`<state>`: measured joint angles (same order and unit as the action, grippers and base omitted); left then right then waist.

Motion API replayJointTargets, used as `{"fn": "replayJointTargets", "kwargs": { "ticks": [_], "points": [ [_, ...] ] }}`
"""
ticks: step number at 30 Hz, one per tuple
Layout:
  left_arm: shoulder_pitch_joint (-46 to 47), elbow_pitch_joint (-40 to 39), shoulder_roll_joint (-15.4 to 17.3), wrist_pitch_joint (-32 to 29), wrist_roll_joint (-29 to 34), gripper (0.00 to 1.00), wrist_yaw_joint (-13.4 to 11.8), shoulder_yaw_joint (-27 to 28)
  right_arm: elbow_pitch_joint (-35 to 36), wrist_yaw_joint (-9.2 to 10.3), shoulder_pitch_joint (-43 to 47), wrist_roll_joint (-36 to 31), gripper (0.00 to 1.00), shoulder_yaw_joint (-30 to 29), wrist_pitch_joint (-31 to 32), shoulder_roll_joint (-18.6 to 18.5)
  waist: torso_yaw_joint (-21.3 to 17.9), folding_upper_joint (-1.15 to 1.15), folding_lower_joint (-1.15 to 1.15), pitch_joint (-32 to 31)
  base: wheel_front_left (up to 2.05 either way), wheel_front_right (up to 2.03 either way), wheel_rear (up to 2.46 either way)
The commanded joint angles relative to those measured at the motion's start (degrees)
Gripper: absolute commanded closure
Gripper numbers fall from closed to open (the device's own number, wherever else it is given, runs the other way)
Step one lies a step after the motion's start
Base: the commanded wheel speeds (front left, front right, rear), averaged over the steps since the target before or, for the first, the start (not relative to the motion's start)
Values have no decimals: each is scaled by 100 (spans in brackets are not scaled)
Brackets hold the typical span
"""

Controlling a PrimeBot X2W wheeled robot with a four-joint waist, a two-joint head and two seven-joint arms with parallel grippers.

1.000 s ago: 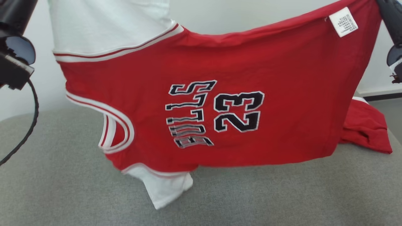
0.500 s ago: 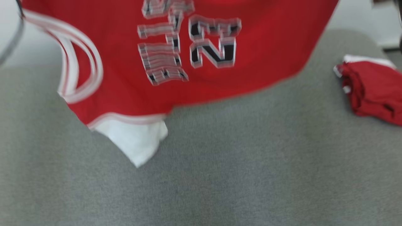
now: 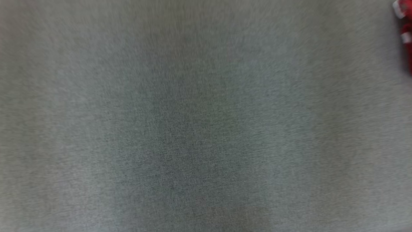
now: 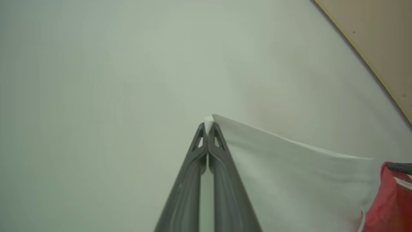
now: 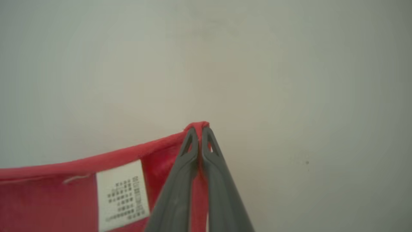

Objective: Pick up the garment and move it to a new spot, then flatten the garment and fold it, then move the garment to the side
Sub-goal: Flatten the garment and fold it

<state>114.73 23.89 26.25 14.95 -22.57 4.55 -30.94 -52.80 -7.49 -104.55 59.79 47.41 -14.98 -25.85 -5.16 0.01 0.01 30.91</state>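
The garment is a red jersey with white sleeves, held up in the air by both grippers. In the left wrist view my left gripper is shut on a corner of its white sleeve, with red cloth at the lower right. In the right wrist view my right gripper is shut on a red hem corner of the garment, beside a white care label. The other arm's dark fingertip pokes in at the right of the left wrist view.
The head view, blurred, looks down on a grey fabric surface. A second red and white cloth lies at its far right top edge. Pale wall stands behind both grippers, with a tan panel at the left wrist view's upper right.
The head camera has tilted downward, so the hanging jersey has slid out of the top of its picture and grey surface remains. The folded red cloth has shifted to the upper right edge.
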Motion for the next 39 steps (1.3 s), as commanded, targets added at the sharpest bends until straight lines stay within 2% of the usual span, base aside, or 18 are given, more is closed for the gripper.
{"fn": "replayJointTargets", "kwargs": {
  "ticks": [1, 2, 6, 9, 14, 17, 20, 24, 31, 39],
  "points": [
    [-611, -99, -133, 14, 4, 100, 116, 225, 110, 1, 264, -156, 100, -131, -25, -32, 135, -1, -1, 1100, 0, 0, 0],
    [-611, -99, -133, 14, 4, 100, 116, 225, 110, 1, 264, -156, 100, -131, -25, -32, 135, -1, -1, 1100, 0, 0, 0],
    [-1590, -329, -320, 18, -187, 100, 275, 575, 253, 1, 860, -393, 100, -226, -28, -104, 301, -1, -1, 1136, 0, 0, 0],
    [-2362, -453, -289, 19, -484, 100, 283, 425, 335, 1, 1341, -452, 100, -217, -29, -158, 389, -1, -1, 1048, 0, 0, 0],
    [-3494, -938, 144, 19, -1240, 100, 287, -6, 593, 1, 2163, -370, 100, -157, -29, -291, 449, -1, -1, 805, 0, 0, 0],
    [-4200, -1410, 531, 19, -1641, 100, 288, -211, 854, 1, 2641, -199, 100, -175, -30, -446, 458, -1, -1, 575, 0, 0, 0],
    [-4989, -1943, 929, 18, -1825, 100, 290, -403, 1086, 1, 3234, -7, 100, -200, -28, -655, 523, -1, -1, 310, 0, 0, 0],
    [-6076, -2469, 1405, 19, -1847, 100, 289, -235, 1456, 1, 4067, 394, 100, -91, -29, -907, 550, -1, -1, -136, 0, 0, 0],
    [-8031, -3387, 1737, 20, -1942, 100, 27, 35, 2119, 1, 5197, 1072, 100, 310, -30, -1332, 512, -1, -1, -838, 0, 0, 0],
    [-9919, -4178, 1600, 19, -2058, 100, -385, 142, 2633, 1, 6338, 1296, 100, 249, -30, -1624, 591, -1, -1, -1653, 0, 0, 0]
  ]
}}
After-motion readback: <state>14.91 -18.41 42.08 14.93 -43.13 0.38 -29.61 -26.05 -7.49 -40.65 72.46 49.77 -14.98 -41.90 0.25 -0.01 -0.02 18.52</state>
